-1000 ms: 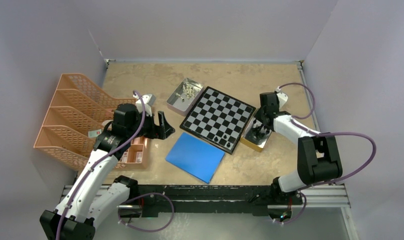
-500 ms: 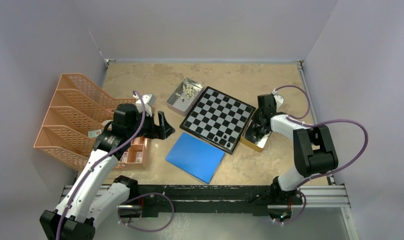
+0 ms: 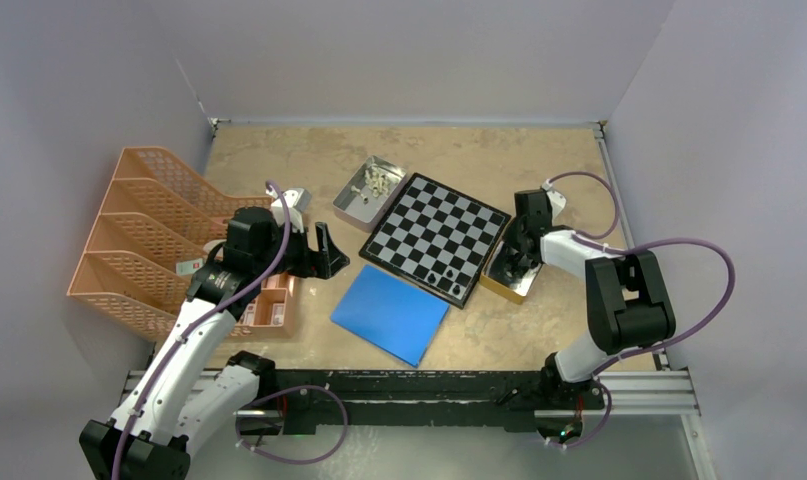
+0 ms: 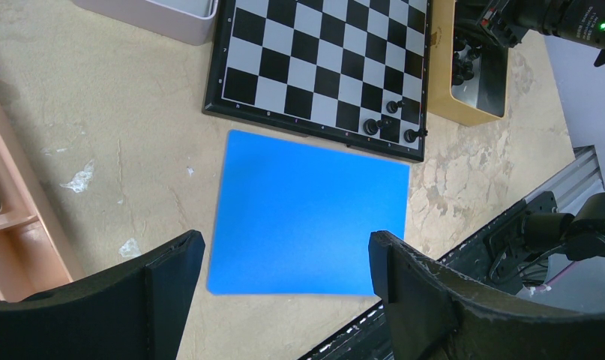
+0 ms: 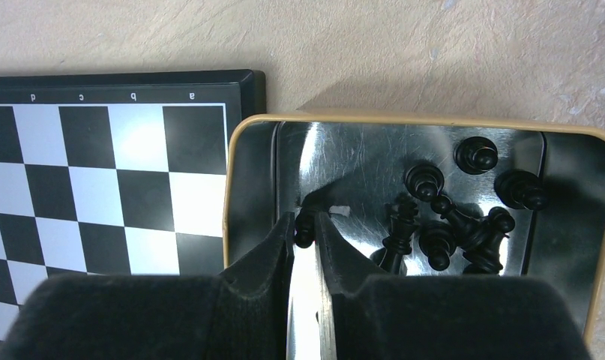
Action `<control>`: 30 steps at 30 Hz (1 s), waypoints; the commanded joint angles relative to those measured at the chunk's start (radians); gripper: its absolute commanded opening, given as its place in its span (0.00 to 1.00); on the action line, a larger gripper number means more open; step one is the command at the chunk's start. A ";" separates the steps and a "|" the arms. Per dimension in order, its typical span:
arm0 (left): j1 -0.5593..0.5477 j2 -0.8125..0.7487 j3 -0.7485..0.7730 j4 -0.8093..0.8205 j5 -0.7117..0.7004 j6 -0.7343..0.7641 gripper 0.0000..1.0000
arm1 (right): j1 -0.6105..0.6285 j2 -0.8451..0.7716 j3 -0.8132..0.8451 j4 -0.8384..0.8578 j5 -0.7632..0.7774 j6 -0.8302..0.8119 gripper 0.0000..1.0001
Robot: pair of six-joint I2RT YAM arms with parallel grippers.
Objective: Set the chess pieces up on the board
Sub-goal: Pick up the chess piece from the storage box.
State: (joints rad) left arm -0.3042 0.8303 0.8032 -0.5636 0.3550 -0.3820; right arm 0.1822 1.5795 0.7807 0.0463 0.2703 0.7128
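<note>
The chessboard (image 3: 437, 237) lies mid-table, with three black pieces (image 3: 449, 273) on its near right corner; it also shows in the left wrist view (image 4: 321, 67) and the right wrist view (image 5: 97, 172). My right gripper (image 5: 305, 225) is inside the gold-rimmed tin (image 5: 232, 195), shut on a small black chess piece (image 5: 304, 229) at its fingertips. Several more black pieces (image 5: 449, 217) lie in the tin's right part. In the top view the right gripper (image 3: 514, 262) is over the tin (image 3: 501, 288). My left gripper (image 3: 324, 252) is open and empty above the table, left of the board. Cream pieces (image 3: 376, 182) lie in a grey tin.
A blue square sheet (image 3: 390, 312) lies in front of the board. An orange file rack (image 3: 139, 225) and a small orange tray (image 3: 269, 310) stand at the left. The grey tin (image 3: 354, 205) touches the board's far left edge.
The right gripper has moved down into the gold tin over the last second. The left arm has not moved.
</note>
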 commanded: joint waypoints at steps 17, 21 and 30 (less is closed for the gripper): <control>-0.006 -0.005 0.004 0.025 0.001 0.003 0.81 | 0.004 -0.218 0.044 -0.148 0.008 -0.067 0.09; -0.006 -0.004 0.004 0.024 0.001 0.003 0.81 | 0.040 -0.281 0.064 -0.178 -0.027 -0.091 0.09; -0.006 -0.005 0.004 0.025 -0.001 0.003 0.81 | 0.227 -0.320 0.097 -0.258 -0.002 -0.053 0.09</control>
State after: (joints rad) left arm -0.3042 0.8314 0.8032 -0.5636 0.3550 -0.3824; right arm 0.3519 1.2755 0.8513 -0.1638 0.2691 0.6472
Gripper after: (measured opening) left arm 0.810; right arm 0.121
